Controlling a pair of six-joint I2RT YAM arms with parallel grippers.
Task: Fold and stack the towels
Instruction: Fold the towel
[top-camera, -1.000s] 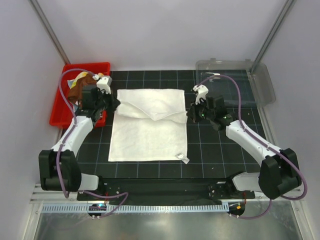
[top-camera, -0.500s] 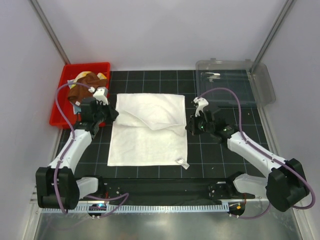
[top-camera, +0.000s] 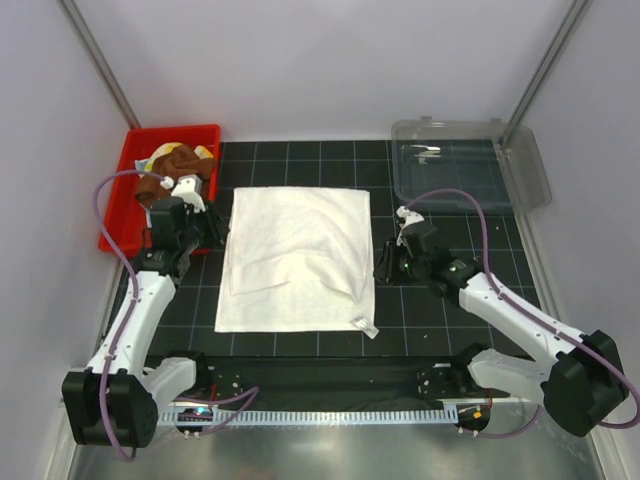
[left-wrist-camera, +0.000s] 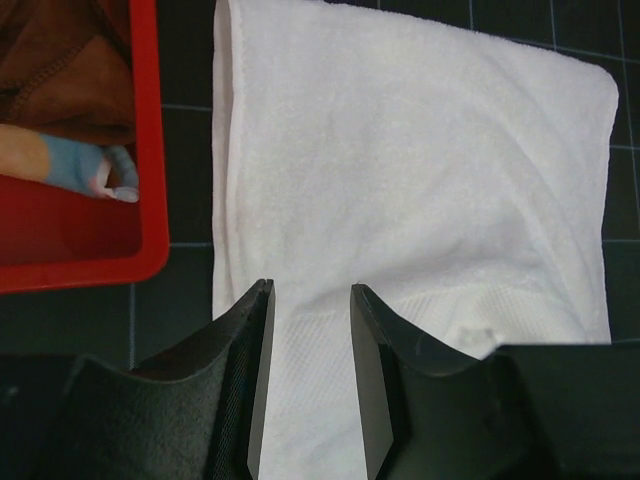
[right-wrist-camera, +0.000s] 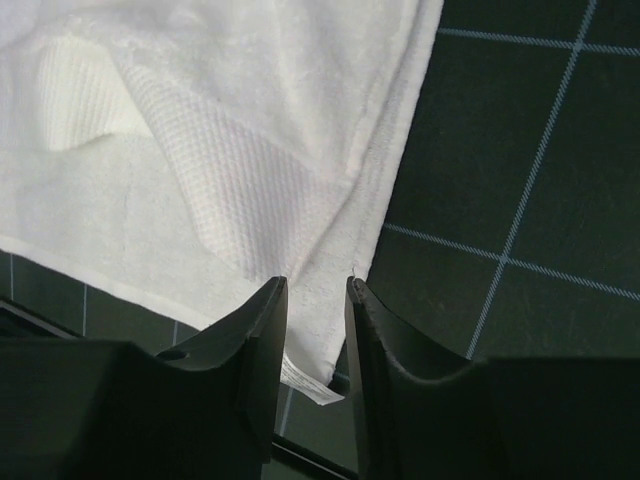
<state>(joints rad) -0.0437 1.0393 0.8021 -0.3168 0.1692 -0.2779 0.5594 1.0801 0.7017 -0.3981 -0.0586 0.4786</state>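
Black gridded mat (top-camera: 300, 160) underlies everything. Left gripper (left-wrist-camera: 310, 290), jaws partly parted and empty, hovers over the white towel's (top-camera: 295, 255) left edge. Right gripper (right-wrist-camera: 317, 285), likewise parted and empty, is over its right edge. Left of that towel, a red bin (top-camera: 170, 130) holds the brown towel (left-wrist-camera: 70, 70).

White towel (top-camera: 295, 255): 1. Brown towel (top-camera: 165, 162): 1. Blue towel (left-wrist-camera: 80, 165): 1. Red bin (top-camera: 175, 130): 1. Clear tub (top-camera: 460, 165): 1.
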